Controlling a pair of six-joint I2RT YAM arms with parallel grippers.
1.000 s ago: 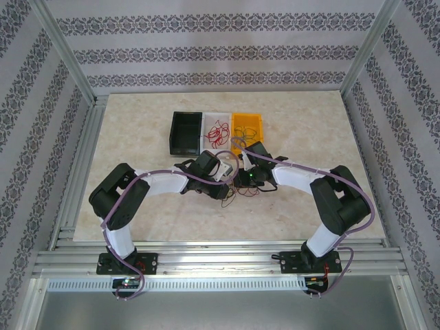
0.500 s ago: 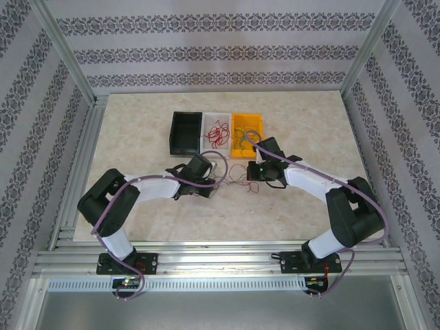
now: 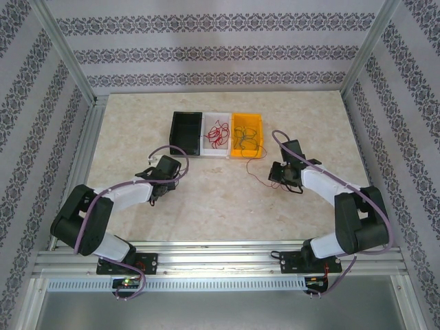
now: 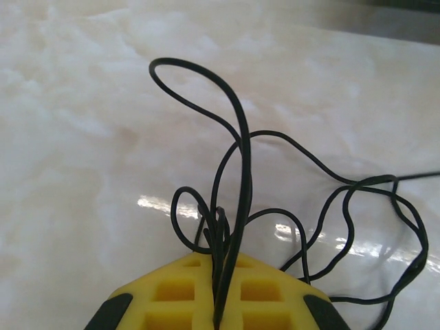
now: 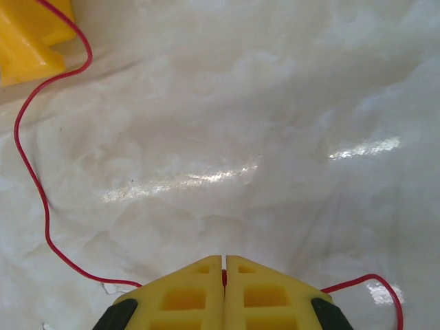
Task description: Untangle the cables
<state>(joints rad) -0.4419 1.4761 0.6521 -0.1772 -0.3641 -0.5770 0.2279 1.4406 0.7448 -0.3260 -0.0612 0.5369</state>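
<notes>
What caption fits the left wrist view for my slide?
Left tool shut on loosely looped black cables over the pale tabletop.

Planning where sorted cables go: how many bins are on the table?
3, in a row at the back: black bin on the left, white bin in the centre, yellow bin on the right.
</notes>
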